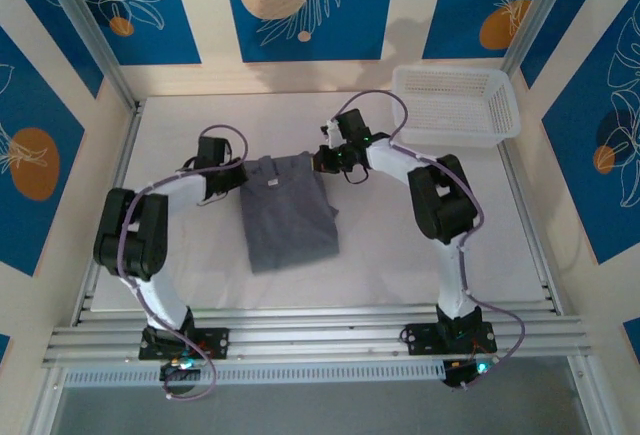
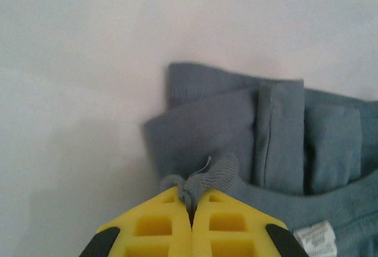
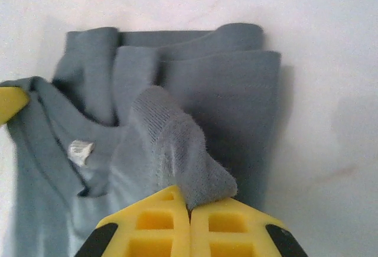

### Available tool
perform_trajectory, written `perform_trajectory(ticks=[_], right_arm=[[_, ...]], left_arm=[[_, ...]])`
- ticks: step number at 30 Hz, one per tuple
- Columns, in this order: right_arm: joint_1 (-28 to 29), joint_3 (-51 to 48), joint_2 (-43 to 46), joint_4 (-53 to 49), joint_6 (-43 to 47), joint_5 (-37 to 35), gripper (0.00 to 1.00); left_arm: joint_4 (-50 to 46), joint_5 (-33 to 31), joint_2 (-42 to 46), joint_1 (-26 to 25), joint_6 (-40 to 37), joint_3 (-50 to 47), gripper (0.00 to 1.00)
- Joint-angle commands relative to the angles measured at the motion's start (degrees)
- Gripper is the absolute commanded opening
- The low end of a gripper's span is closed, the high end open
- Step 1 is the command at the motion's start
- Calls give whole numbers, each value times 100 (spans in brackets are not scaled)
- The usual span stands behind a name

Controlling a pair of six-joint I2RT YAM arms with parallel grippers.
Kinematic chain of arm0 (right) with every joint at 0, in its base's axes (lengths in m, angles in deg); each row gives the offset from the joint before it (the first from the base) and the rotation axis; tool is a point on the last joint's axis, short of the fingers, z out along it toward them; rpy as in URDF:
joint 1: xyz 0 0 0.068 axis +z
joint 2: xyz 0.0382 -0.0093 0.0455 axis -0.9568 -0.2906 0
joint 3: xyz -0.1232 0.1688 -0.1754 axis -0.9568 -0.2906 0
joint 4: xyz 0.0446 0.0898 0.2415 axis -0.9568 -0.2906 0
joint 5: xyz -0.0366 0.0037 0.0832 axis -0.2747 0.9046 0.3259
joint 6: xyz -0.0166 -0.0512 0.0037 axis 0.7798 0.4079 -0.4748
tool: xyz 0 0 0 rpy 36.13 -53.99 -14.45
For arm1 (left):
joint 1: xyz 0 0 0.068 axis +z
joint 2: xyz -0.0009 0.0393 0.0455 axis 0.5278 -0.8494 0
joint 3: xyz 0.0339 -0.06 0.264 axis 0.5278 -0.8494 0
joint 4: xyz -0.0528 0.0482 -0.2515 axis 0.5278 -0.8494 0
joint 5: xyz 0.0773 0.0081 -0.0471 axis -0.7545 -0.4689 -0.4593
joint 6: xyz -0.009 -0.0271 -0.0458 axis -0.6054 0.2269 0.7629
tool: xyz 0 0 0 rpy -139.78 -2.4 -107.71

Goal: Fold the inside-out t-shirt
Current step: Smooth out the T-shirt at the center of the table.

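The slate-grey t-shirt (image 1: 287, 212) lies on the white table as a broad rectangle, sleeves folded in, collar end toward the back. My left gripper (image 1: 238, 179) sits at its back left corner, shut on a pinch of ribbed collar cloth (image 2: 204, 181). My right gripper (image 1: 322, 161) is at the back right corner, shut on a lifted fold of the collar (image 3: 183, 162). In the right wrist view the t-shirt (image 3: 236, 91) shows its white neck tag (image 3: 80, 150), and a yellow finger of the left gripper (image 3: 10, 104) pokes in at the left edge.
A white plastic basket (image 1: 455, 105) stands at the back right of the table, close behind the right arm. Bare white table (image 1: 400, 245) stretches to the right of the shirt and in front of it. Metal rails (image 1: 320, 340) run along the near edge.
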Motion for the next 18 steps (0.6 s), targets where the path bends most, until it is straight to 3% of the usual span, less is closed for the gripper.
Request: perform_trajectory(ticks=[1, 4, 8, 12, 14, 18], right_arm=[[-27, 742, -194, -291, 236, -243, 11], [-111, 1318, -613, -703, 274, -306, 32], [-172, 2184, -1038, -1506, 388, -227, 47], [-201, 1937, -563, -1807, 677, -322, 62], [-244, 1359, -253, -1575, 765, -171, 72], [-291, 666, -139, -1151, 684, 230, 74]], left_arm=[[485, -267, -221, 57, -371, 668, 9], [133, -365, -618, 57, -470, 1235, 21], [-32, -410, -1037, 57, -598, 1665, 44], [165, -556, -458, 86, -831, 1210, 67], [131, -726, -63, 116, -824, 862, 70], [-26, -832, 257, 167, -698, 382, 70]])
